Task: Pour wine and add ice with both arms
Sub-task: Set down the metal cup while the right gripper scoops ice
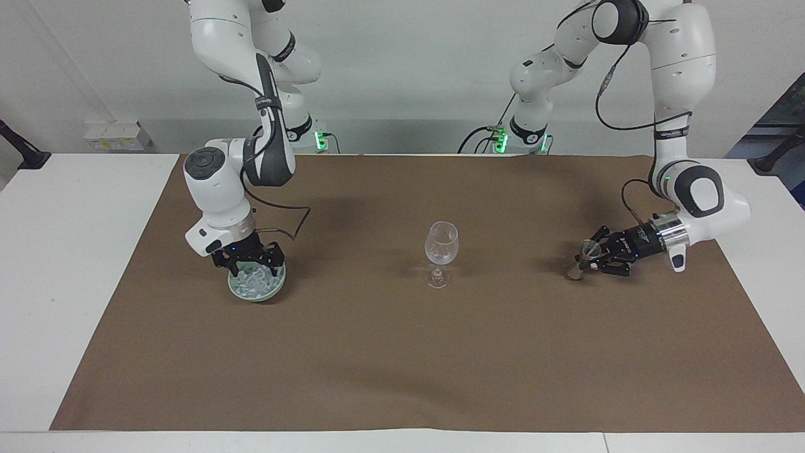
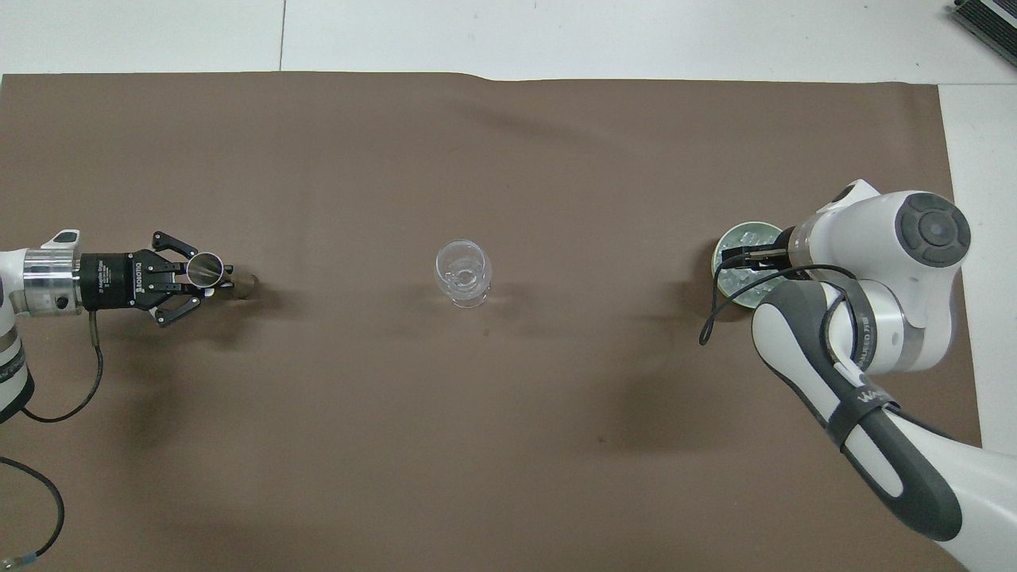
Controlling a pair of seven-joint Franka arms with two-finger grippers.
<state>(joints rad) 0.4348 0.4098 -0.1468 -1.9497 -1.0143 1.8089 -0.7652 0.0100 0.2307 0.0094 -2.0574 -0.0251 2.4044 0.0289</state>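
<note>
A clear stemmed glass [image 1: 441,248] [image 2: 462,272] stands upright mid-table on the brown mat. Toward the right arm's end sits a pale green bowl [image 1: 258,297] [image 2: 737,231] filled with ice [image 1: 254,282] [image 2: 744,240]. My right gripper [image 1: 253,269] points down into the bowl, open, its fingertips at the ice. Toward the left arm's end, my left gripper [image 1: 590,260] [image 2: 219,276] lies low and level just above the mat, aimed at the glass. It is shut on a small metal cup [image 1: 589,247] [image 2: 205,268] with a brownish lower end. The wine is out of view.
A brown mat [image 1: 402,365] covers most of the white table [image 1: 56,251]. Black cables trail from both wrists. A small white box [image 1: 113,135] sits at the wall, and a grey object [image 2: 985,20] lies off the mat's corner.
</note>
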